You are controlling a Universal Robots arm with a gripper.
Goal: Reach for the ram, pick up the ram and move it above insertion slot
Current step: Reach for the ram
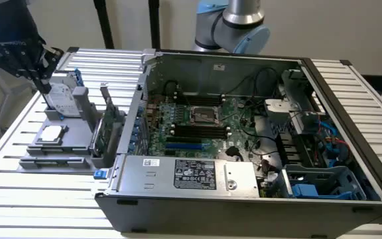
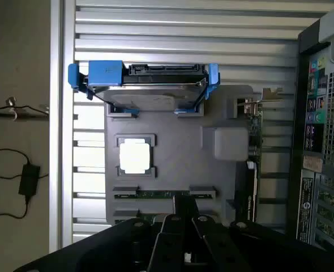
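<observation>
Fingers together, the tool (image 2: 184, 229) hangs near the ram (image 2: 155, 193) seated in the grey holder (image 2: 178, 153). Descending closed, it would likely jab the ram's edge rather than straddle it.

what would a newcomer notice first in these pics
The open computer case with its green motherboard takes up the middle and the exterior view's right. On the exterior view's left, a grey holder carries a hard drive with blue rails and the thin green ram. The shut claw hangs over that holder.
</observation>
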